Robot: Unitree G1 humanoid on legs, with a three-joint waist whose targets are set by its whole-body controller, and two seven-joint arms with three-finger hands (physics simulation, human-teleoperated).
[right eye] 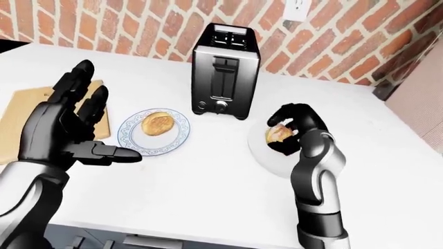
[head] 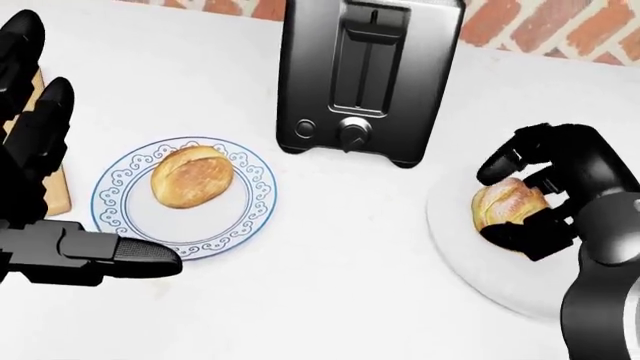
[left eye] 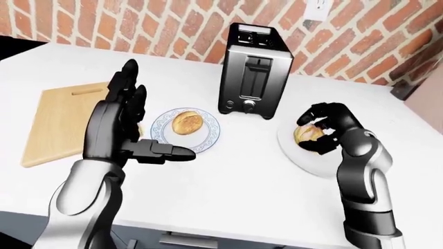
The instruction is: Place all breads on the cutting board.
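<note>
A golden bread roll lies on a blue-patterned plate left of the toaster. A second roll sits on a plain white plate at the right. My right hand has its fingers curled over the top of this roll and its thumb under the near side, shut on it. My left hand stands open and upright left of the patterned plate, thumb pointing right, holding nothing. The wooden cutting board lies bare at the left, partly hidden behind that hand.
A black and steel toaster stands between the two plates at the top of the head view. A brick wall runs behind the white counter. The counter's near edge runs along the bottom of the eye views.
</note>
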